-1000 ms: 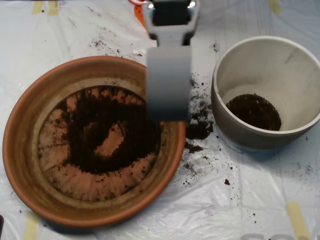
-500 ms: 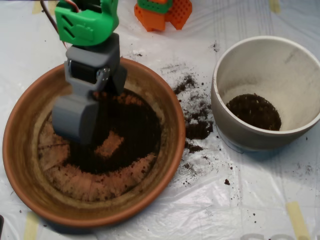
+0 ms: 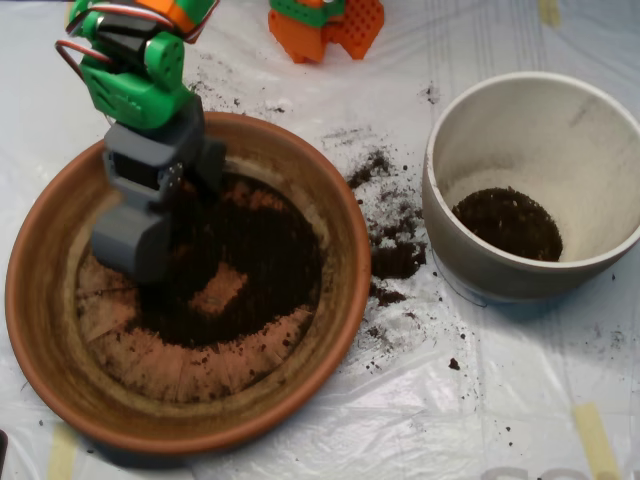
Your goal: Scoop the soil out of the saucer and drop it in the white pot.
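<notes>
Overhead view | gripper (image 3: 130, 243) at soil's (image 3: 250, 270) left edge in saucer (image 3: 45, 330) | jaw state unclear

Matt grey plastic scoop (image 3: 130, 243); rough, unglazed terracotta saucer (image 3: 40, 310); crumbly dark soil (image 3: 260, 260); smooth off-white ceramic white pot (image 3: 590, 130); glossy, wrinkled plastic sheet (image 3: 480, 400).

Table (image 3: 500, 420) is lying under wrinkled clear plastic sheeting (image 3: 420, 400), taped down with yellowish tape strips (image 3: 595, 440) at the frame edges. The saucer (image 3: 45, 330) is sitting on the sheeting at left and centre, the white pot (image 3: 500, 275) at right, close beside it. Spilled soil crumbs (image 3: 395, 255) are lying on the plastic between them, with a thinner scatter trailing toward the upper left. An orange and green block (image 3: 325, 25) is standing at top centre.
</notes>
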Robot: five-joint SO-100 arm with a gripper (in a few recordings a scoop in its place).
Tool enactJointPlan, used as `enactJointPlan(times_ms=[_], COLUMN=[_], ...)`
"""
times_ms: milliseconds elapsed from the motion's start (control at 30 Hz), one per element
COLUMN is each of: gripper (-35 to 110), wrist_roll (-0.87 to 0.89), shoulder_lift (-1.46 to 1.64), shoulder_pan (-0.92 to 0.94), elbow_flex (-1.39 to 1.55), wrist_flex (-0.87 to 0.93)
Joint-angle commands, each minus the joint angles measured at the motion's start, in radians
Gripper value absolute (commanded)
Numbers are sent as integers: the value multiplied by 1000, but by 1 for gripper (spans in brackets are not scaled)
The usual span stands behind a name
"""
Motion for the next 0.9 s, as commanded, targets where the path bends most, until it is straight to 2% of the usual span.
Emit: enactJointPlan(times_ms=[0, 400, 633, 867], gripper=[34, 30, 14, 1], wrist_roll=[-37, -58, -43, -23], shoulder_lift=[11, 31, 31, 97], shoulder_pan=[31, 69, 77, 6], elbow_flex=[-6, 67, 77, 152], wrist_flex=[-6, -91, -138, -184])
